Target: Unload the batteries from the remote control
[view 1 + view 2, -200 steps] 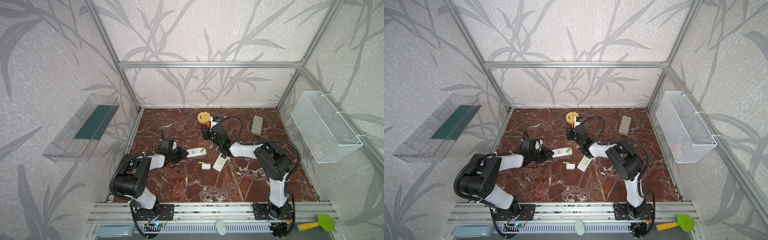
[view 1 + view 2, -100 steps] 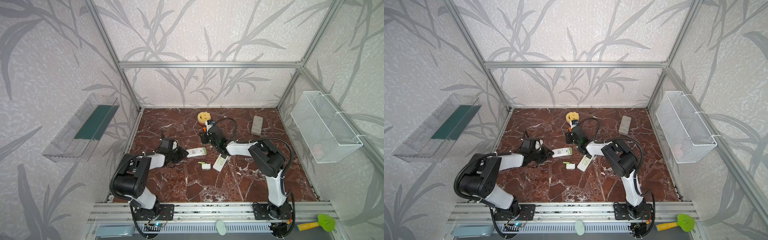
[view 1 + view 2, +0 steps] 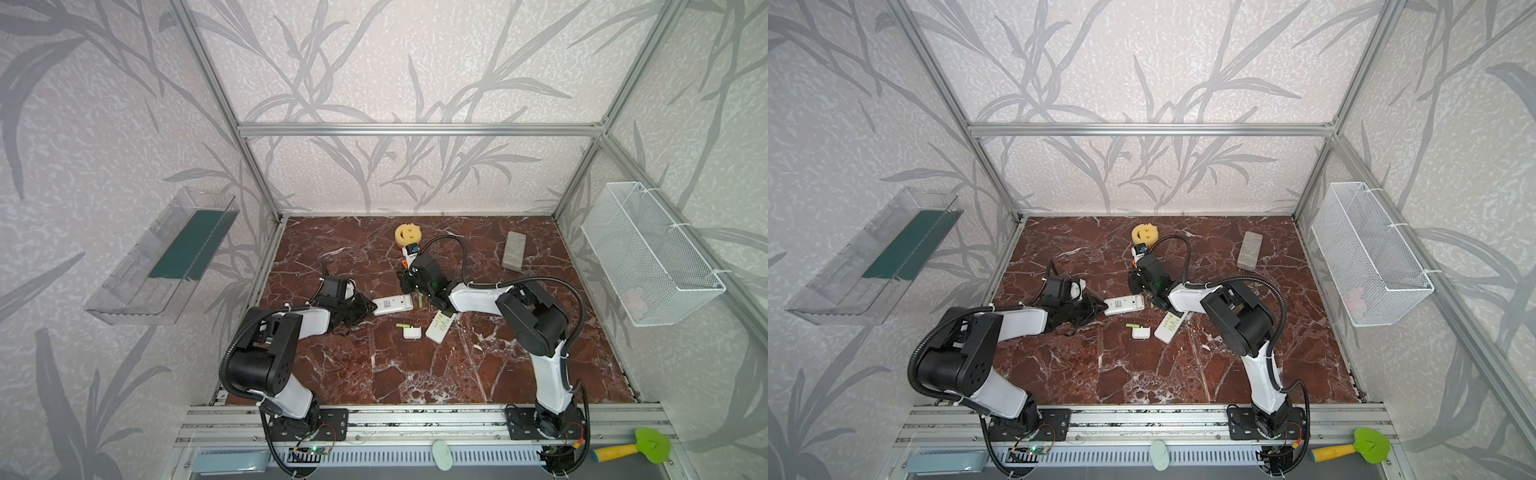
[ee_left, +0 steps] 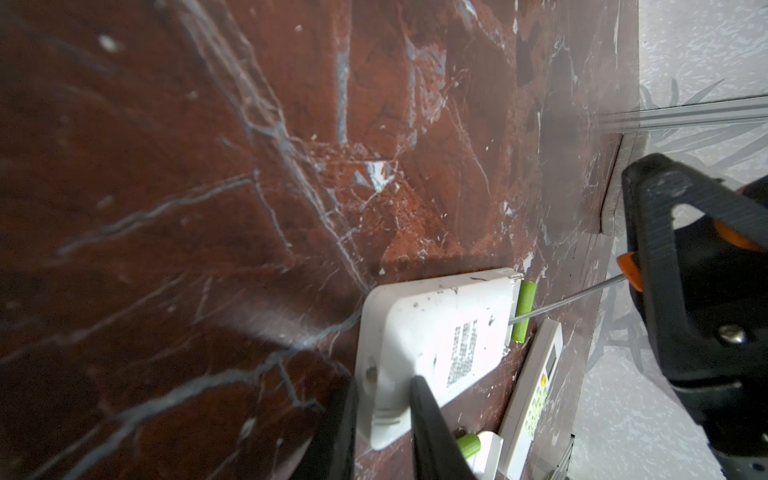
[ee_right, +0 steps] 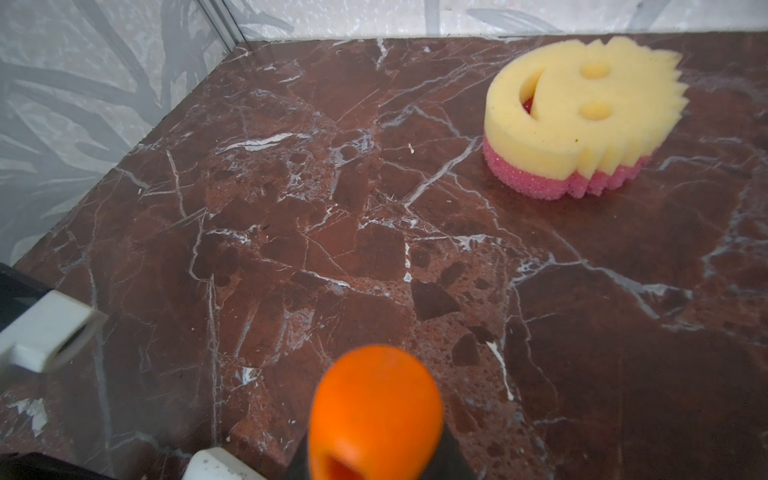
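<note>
**Screwdriver at the remote's end, both cells out**

Near front edge of the tabletop [image 3: 415,374]: nothing. Mid-tabletop: loose battery [image 3: 401,325] beside white cover [image 3: 412,332], second remote [image 3: 440,326] just right. Left gripper [image 4: 382,399] pinches the remote control [image 4: 436,336] by its end to brace it. Right gripper [image 3: 409,282] clamps the screwdriver [image 5: 374,415]; shaft reaches the battery at the open end [image 4: 523,309], already levered out. Sponge [image 5: 582,112] sits near the back edge, unused.

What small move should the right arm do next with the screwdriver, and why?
Probably draw the screwdriver away, as the battery is already clear of the remote. The shaft tip sits at the remote's end with that green battery on the tabletop just beyond it, and the left gripper pins the opposite end.
</note>
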